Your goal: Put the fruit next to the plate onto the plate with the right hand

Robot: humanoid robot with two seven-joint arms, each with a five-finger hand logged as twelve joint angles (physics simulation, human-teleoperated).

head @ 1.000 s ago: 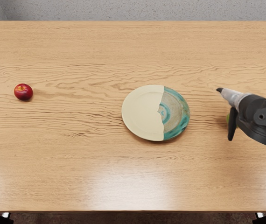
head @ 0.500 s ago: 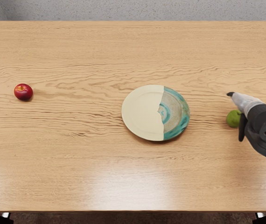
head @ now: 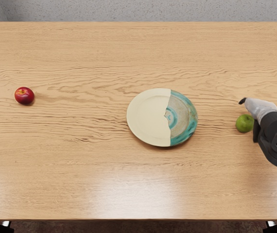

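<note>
Right of plate (head: 148, 116): we see a green fruit (head: 244, 123) on the table (head: 80, 160), off the plate.
Right hand (head: 273, 133): fingers spread, holding nothing, just beside the green fruit.
Far left: apple (head: 24, 95).

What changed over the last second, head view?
The right hand drew back toward the right edge and slightly down, uncovering the green fruit, which now lies in full view on the table just left of the hand, not grasped. Nothing was picked up. The plate and red apple stayed put.
</note>
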